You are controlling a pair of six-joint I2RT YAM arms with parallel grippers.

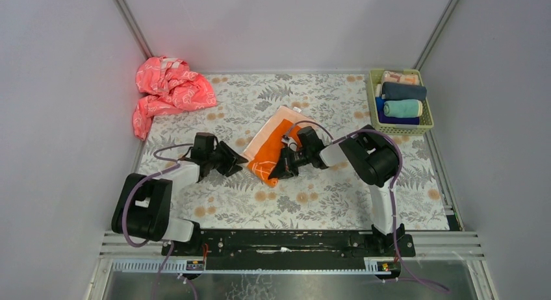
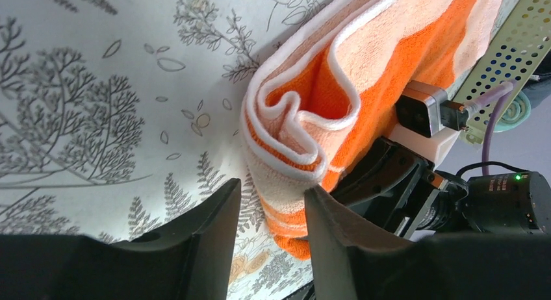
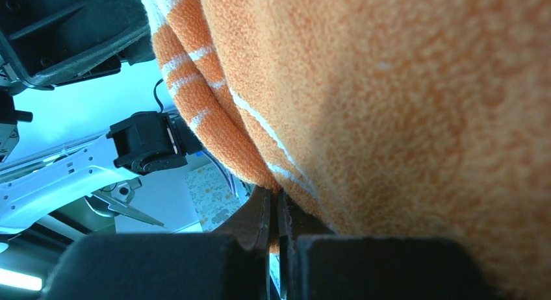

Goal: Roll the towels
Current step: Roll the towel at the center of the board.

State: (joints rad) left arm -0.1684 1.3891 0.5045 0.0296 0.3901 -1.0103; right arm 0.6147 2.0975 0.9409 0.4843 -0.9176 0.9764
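**Right fingers pinch the orange towel; left fingers wait open beside it**

The right fingers (image 3: 255, 217) are pressed almost together, and a thin edge of the orange towel (image 3: 403, 118) is caught between them. The rest of the cloth bulges over them and fills most of the right wrist view.

The left fingers (image 2: 211, 238) are spread apart and hold nothing. The folded end of the towel sits just ahead of their gap, its white-edged layers curled into a loose fold. Whether the tips touch the cloth cannot be told.

From above, the orange towel (image 1: 274, 143) lies near the middle of the bench (image 1: 325, 202), which is covered in a floral print. The two arms meet at the towel's near corner, the left from the left side and the right from the right.

A pink cloth (image 1: 170, 87) lies crumpled in the far left corner of the bench. In the far right corner a pale green basket (image 1: 427, 121) holds several rolled towels, among them a teal towel (image 1: 403, 108) lying on its side.
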